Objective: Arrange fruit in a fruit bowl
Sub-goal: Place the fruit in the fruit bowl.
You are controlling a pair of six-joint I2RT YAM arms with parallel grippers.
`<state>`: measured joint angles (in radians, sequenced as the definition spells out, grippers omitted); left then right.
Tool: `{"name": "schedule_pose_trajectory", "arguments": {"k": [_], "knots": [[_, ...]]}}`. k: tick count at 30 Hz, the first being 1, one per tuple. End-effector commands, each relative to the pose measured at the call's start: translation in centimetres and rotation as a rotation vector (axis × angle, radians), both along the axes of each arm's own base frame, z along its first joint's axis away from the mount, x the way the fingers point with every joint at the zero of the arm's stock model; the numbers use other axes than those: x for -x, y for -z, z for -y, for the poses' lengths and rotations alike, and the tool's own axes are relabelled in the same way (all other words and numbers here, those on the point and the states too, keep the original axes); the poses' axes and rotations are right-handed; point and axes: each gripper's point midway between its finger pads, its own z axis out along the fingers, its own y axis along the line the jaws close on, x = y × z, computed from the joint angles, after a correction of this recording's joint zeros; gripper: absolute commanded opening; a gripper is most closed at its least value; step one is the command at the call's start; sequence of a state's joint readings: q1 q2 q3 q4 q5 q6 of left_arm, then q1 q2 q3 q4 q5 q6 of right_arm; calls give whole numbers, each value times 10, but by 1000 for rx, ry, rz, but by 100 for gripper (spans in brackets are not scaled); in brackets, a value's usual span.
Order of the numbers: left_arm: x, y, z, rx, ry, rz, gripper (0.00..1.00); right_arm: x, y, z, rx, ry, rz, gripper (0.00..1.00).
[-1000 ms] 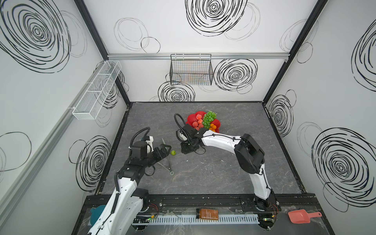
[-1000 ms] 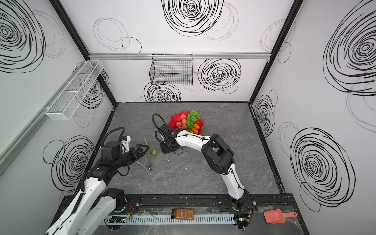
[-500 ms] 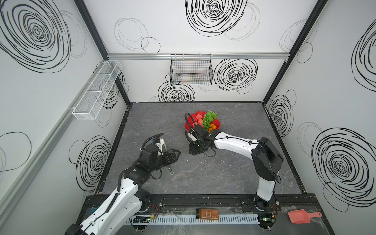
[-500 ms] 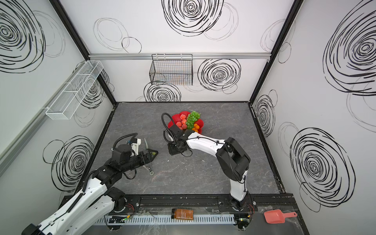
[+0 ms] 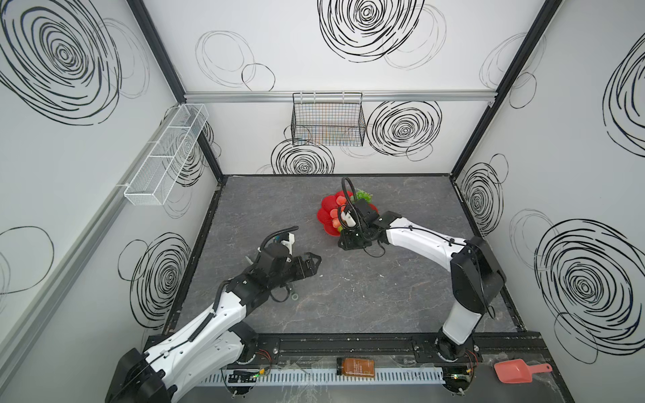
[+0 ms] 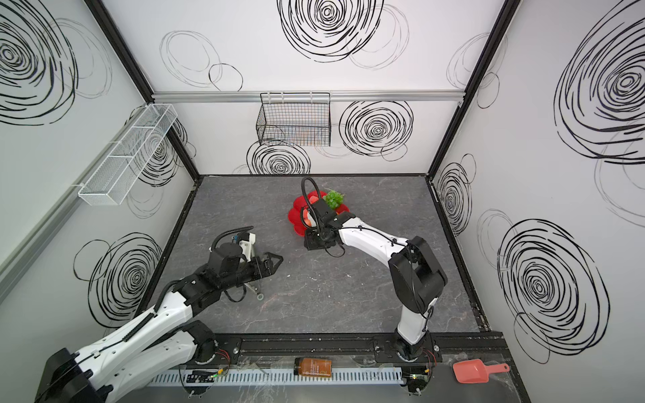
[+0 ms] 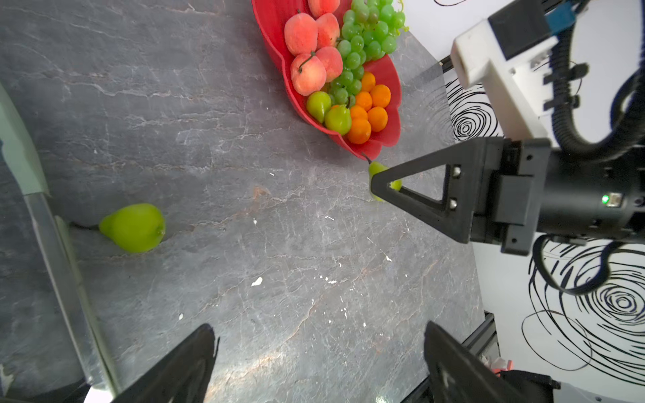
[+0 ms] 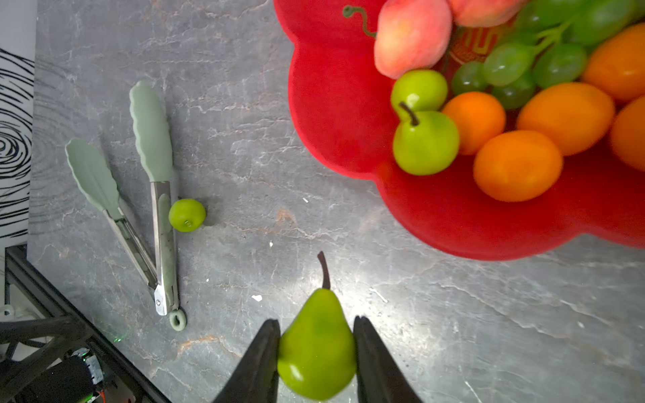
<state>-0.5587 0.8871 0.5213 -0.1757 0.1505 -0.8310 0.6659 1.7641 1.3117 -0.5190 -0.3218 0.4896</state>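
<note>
We see bowl [image 5: 324,213] half hidden by right arm [image 5: 419,240], with peaches [image 7: 307,45], grapes [image 7: 366,31], tangerines [image 7: 375,108] inside; right gripper [image 8: 317,321] pinches pear [image 8: 316,352], left gripper [image 7: 319,327] spread.

My worktop [image 5: 384,296] is dark grey veined stone (flecked with white crumbs [image 7: 257,281]). On it I see the red fruit bowl [image 8: 335,104], pale green tongs [image 8: 163,237], and a loose green pear [image 7: 134,226] just beside them.

Looks like a robotics lab cell. Boxed in by white walls [image 5: 279,35] scrawled with black swirls, edged with black struts [image 5: 511,69], floored with a grey slab [image 5: 349,296]. Fitted with a left arm [image 5: 209,324] and a right arm [image 5: 419,240] on a front rail [image 5: 349,345], beside a cable duct [image 5: 314,377].
</note>
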Motion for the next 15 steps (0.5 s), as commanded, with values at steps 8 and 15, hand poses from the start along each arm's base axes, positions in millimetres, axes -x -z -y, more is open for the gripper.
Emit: {"name": "schedule_pose_trajectory", "arguments": {"k": [8,15], "knots": [[-40,-26,19,-7,5,103,96,-41,-9,14,24,21,46,37],[-56,-25,23,-7,10,105,96,-67,5,2,56,9,34,37]]}}
